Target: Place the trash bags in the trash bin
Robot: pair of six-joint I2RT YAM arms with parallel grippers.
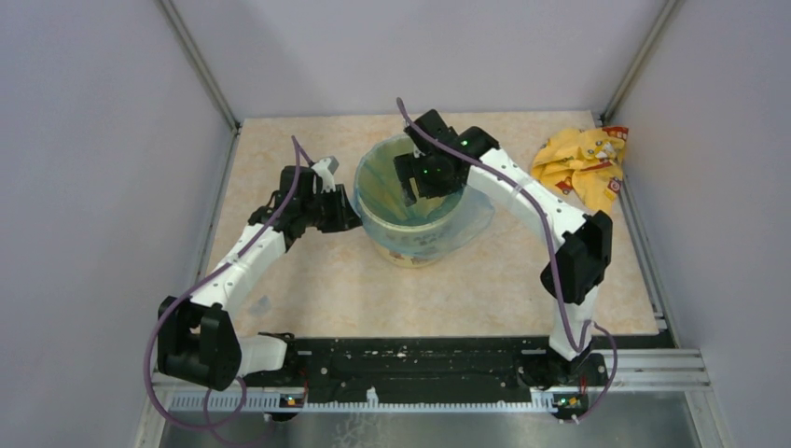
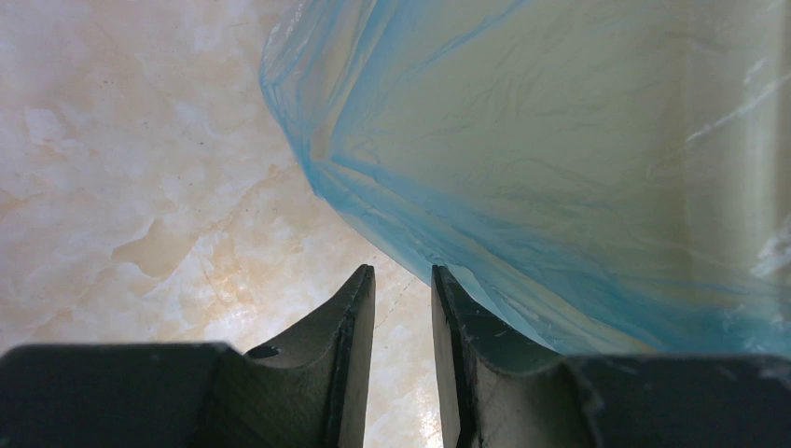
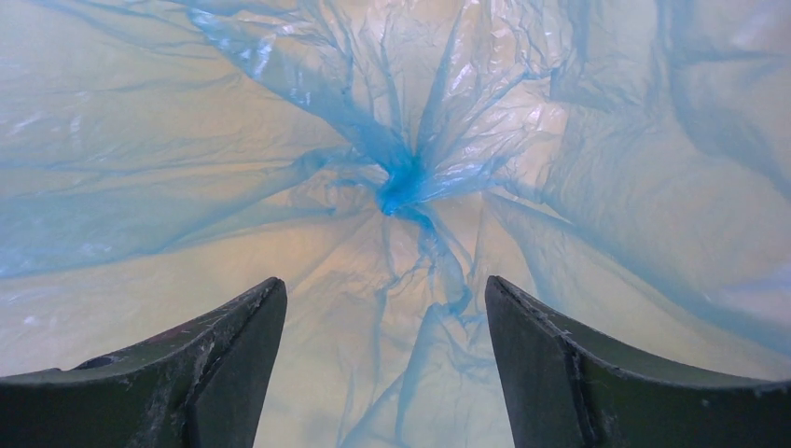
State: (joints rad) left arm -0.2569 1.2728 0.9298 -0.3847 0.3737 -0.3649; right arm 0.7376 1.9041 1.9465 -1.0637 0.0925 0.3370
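Inside the trash bin [image 1: 415,245], your right gripper [image 3: 384,285] hung wide open and held nothing, just above the blue trash bag [image 3: 401,187] lining the bottom. Your left gripper [image 2: 403,273] sat just outside the bin, fingers only a little apart, holding nothing.

The bin [image 1: 410,247] stands mid-counter [image 1: 373,289]. Its mouth is taken up by the right pincer [image 3: 382,285], spread wide just above the blue bag [image 3: 401,187] lining it. The left pincer [image 2: 403,275], narrowly parted, crowds the bin's left wall. Open counter lies in front. A yellow wrapper [image 1: 578,163] blocks the far right corner.
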